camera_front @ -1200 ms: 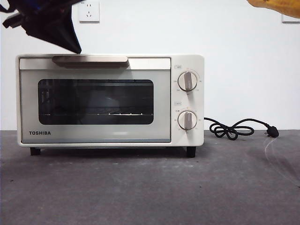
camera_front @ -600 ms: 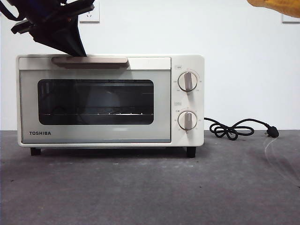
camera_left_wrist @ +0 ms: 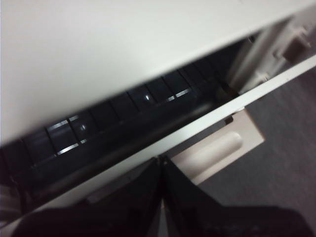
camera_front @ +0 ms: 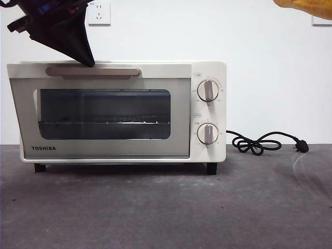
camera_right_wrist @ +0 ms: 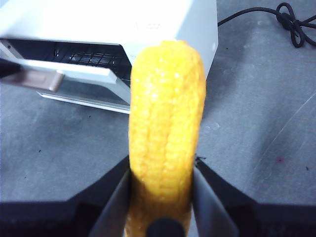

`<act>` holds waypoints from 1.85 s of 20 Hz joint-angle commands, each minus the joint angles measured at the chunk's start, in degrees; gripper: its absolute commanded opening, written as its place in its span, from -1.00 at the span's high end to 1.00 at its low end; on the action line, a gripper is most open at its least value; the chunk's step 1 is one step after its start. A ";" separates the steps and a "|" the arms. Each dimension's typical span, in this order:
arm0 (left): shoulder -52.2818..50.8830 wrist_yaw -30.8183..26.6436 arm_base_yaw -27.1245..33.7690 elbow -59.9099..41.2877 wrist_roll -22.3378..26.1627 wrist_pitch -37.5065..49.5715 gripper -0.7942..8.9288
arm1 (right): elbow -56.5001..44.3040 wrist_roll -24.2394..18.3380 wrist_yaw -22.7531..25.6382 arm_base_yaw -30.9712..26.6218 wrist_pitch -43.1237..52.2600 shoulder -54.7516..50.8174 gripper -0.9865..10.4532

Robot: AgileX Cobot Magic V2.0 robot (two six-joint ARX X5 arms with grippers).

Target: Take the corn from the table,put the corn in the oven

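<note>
while your right gripper (camera_right_wrist: 160, 190) clamps the corn (camera_right_wrist: 165, 133) aloft, your left gripper (camera_left_wrist: 162, 165), jaws pinched together, tips the oven (camera_front: 207, 111) door handle (camera_front: 93, 71) ajar.

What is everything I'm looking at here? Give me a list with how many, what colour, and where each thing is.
Toaster oven: one, cream-white, standing on the table, its door tipped partly open at the top.
Door handle: one, beige bar, along the door's top edge.
Knobs: two, beige, one above the other on the oven's panel.
Power cord: one, black, coiled on the table beside the oven, unplugged.
Wall sockets: two, white, on the wall behind; one is cut off at the frame's edge.
Corn: one, yellow-orange, held in the air above the table.
Table: one, dark grey.
Left gripper: black, jaws together, at the door handle.
Right gripper: black, clamped around the corn.
</note>
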 commanded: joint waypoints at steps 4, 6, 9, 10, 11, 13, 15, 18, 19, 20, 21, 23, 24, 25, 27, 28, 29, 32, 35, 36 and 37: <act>3.10 -0.81 -0.59 -3.17 0.50 -7.43 0.85 | 0.07 0.66 -1.57 0.09 0.33 -0.09 0.85; 3.10 -0.79 -0.92 -3.17 0.39 -9.16 0.85 | 0.07 0.63 -3.06 0.09 0.35 -0.09 0.85; 3.10 -0.79 -1.90 -3.17 0.15 -12.90 0.85 | 0.07 0.59 -5.25 0.09 0.35 -0.09 0.85; 3.10 -0.76 -2.40 -3.17 -0.22 -14.29 0.85 | 0.07 0.59 -5.99 0.09 0.37 -0.09 0.85; 3.02 -0.79 -2.89 -3.17 -0.55 -15.50 0.85 | 0.07 0.48 -6.62 0.09 0.39 -0.09 0.85; 2.75 -0.79 -4.04 -3.17 -0.68 -17.70 0.85 | 0.07 -1.53 -8.66 0.09 0.46 -0.09 0.85; 1.46 -0.79 -5.92 -3.17 -1.11 -19.30 0.85 | 0.07 -3.30 -13.70 0.09 1.33 -0.09 0.85; -2.10 -0.79 -8.83 -3.17 -2.89 -17.42 0.85 | 0.07 -4.66 -21.62 0.11 5.75 0.55 0.85; -3.98 -0.79 -9.33 -3.17 -3.52 -16.68 0.85 | 0.07 -4.87 -23.56 0.11 7.37 0.83 0.85; -6.01 -0.76 -9.97 -3.17 -4.55 -16.17 0.85 | 0.07 -5.03 -25.27 0.11 8.96 1.25 0.85; -8.17 -0.79 -10.69 -3.17 -5.53 -15.69 0.85 | 0.07 -5.11 -26.73 0.15 10.32 1.70 0.85; -13.20 -0.79 -11.50 -3.15 -6.56 -14.08 0.85 | 0.07 -6.69 -28.94 1.42 13.05 3.19 0.85; -15.87 -0.79 -11.63 -3.15 -7.19 -12.81 0.85 | 0.07 -8.22 -29.92 2.75 14.73 4.22 0.85; -18.64 -0.79 -11.65 -3.15 -8.00 -11.30 0.85 | 0.07 -9.60 -30.69 4.48 16.66 5.46 0.85; -23.96 -0.81 -11.65 -3.13 -9.09 -8.33 0.85 | 0.07 -11.87 -31.30 8.85 21.20 8.44 0.85; -26.29 -0.83 -11.65 -3.10 -9.51 -7.21 0.85 | 0.09 -13.05 -30.80 11.02 23.28 9.97 0.85; -29.05 -0.94 -11.65 -3.02 -9.90 -6.14 0.85 | 0.15 -14.32 -29.18 13.70 25.70 12.00 0.85; -34.77 -1.27 -11.65 -1.62 -9.88 -5.62 0.85 | 1.55 -19.67 -19.93 20.65 28.89 18.01 0.85; -38.18 -1.27 -11.65 1.18 -9.88 -6.12 0.85 | 5.27 -26.40 -9.66 26.38 28.68 24.57 0.85; -38.58 -1.27 -11.65 1.77 -9.88 -6.14 0.85 | 6.14 -27.71 -7.50 27.41 28.70 26.01 0.85; -38.99 -1.27 -11.65 2.62 -9.88 -6.23 0.85 | 7.34 -29.86 -4.87 28.55 28.65 27.80 0.85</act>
